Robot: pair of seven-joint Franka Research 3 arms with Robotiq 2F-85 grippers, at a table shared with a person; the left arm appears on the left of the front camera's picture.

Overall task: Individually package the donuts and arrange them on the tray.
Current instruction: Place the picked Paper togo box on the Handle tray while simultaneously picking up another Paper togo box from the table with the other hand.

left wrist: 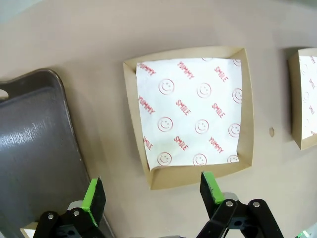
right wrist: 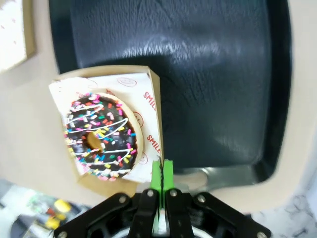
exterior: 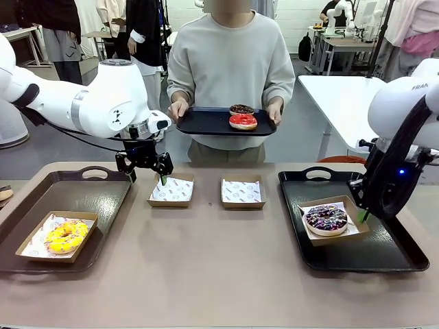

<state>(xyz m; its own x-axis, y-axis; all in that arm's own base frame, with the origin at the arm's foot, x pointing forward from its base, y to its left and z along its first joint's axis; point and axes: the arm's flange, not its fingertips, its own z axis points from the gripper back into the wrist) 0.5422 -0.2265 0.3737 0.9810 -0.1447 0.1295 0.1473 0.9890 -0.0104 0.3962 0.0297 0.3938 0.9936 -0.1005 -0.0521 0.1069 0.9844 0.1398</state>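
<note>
My left gripper (exterior: 147,177) (left wrist: 153,191) hangs open over the near edge of an empty paper-lined cardboard box (exterior: 171,190) (left wrist: 190,111). My right gripper (exterior: 363,216) (right wrist: 162,173) is shut, its green pads pinching the wall of the box (right wrist: 154,99) that holds the dark purple sprinkled donut (exterior: 326,218) (right wrist: 101,134), above the right tray (exterior: 384,253) (right wrist: 213,74). The yellow-iced donut (exterior: 66,235) lies in a box on the left tray (exterior: 103,199) (left wrist: 34,148). The person holds a dark tray (exterior: 202,123) carrying the red donut (exterior: 243,120) and the chocolate donut (exterior: 241,109).
A second empty lined box (exterior: 241,192) (left wrist: 304,99) stands at the table's middle, to the right of the first. Bare table runs along the front edge between the two trays. The person stands at the far side behind the boxes.
</note>
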